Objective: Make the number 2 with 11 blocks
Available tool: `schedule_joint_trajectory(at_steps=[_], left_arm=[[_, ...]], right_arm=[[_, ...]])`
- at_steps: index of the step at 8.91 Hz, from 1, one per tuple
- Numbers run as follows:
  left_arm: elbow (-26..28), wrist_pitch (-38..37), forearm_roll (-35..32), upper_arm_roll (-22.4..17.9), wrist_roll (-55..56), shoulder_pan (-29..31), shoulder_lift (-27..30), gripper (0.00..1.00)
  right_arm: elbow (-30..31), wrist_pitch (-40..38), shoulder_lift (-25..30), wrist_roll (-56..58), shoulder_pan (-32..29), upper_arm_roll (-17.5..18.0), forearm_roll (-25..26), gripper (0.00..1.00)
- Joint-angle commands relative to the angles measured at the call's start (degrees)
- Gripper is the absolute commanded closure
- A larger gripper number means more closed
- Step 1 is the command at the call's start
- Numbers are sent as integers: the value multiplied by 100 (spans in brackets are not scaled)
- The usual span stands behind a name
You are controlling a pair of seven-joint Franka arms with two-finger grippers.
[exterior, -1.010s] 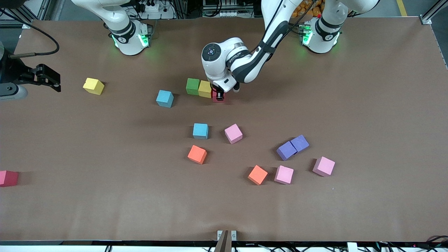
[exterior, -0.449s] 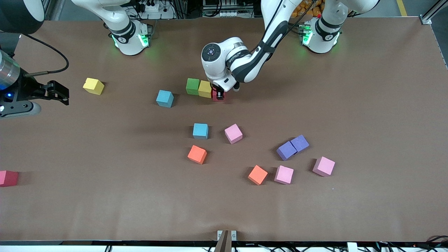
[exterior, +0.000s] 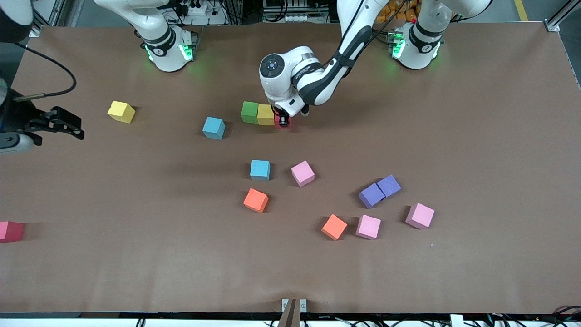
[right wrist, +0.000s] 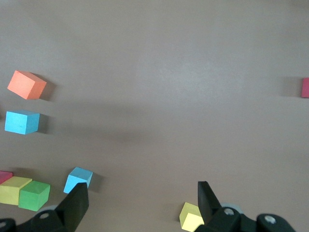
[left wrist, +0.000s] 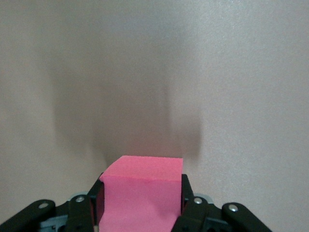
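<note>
Item, at the right arm's end of the table: right gripper (exterior: 68, 125), jaws spread wide and empty, hanging over bare surface while that arm waits; a stray red cube (exterior: 10, 230) lies near the table edge, nearer the front camera, and a loose yellow cube (exterior: 121, 111) sits near the gripper. Item, toward the middle: one light blue cube (exterior: 214, 127); then the started row of the number 2, green cube (exterior: 249, 111) touching yellow cube (exterior: 266, 114), and the red block (left wrist: 140, 195) pinched between the narrow-set fingers of the left gripper (exterior: 283, 121), down at table level just beside the yellow one. Nearer the camera: a second light blue cube (exterior: 260, 170), pink cube (exterior: 302, 173), orange cube (exterior: 255, 200). Item, toward the left arm's end: second orange cube (exterior: 334, 226), two pink cubes (exterior: 368, 226) (exterior: 420, 215), two purple cubes (exterior: 371, 195) (exterior: 389, 185) touching each other. Risks, as judged: foam clinging to a finger on release could drag the red block askew or open a gap in the row; a finger brushing the yellow cube could shove the green and yellow pair out of line; whether red and yellow already touch cannot be told. Surface: brown matte table covering (exterior: 476, 136), flat and unmarked. Room: aluminium framing, cables and power strips past the arm bases.
</note>
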State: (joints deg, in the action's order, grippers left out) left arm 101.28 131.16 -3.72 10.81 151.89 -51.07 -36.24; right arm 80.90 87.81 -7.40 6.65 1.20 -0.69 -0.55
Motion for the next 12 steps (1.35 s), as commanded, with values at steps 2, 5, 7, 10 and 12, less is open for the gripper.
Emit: schedule_joint_trajectory(at_steps=[2,5,7,10,12], left_arm=[[-126,-152,144,0,51,-52,-164,74],[-144,-371,144,0,51,-96,-138,26],[-179,-591,144,18,43,-96,-94,26],[-362,-959,222,53,34,-52,29,26],[-521,-1214,292,44,8,-26,73,26]], right_arm=[[40,8,116,-111,-155,61,-120,0],[14,-28,116,-41,-278,52,-147,0],[14,-45,116,-41,-278,52,-147,0],[-4,-28,107,-32,-357,52,-164,0],[-4,-36,107,-6,-357,52,-164,0]])
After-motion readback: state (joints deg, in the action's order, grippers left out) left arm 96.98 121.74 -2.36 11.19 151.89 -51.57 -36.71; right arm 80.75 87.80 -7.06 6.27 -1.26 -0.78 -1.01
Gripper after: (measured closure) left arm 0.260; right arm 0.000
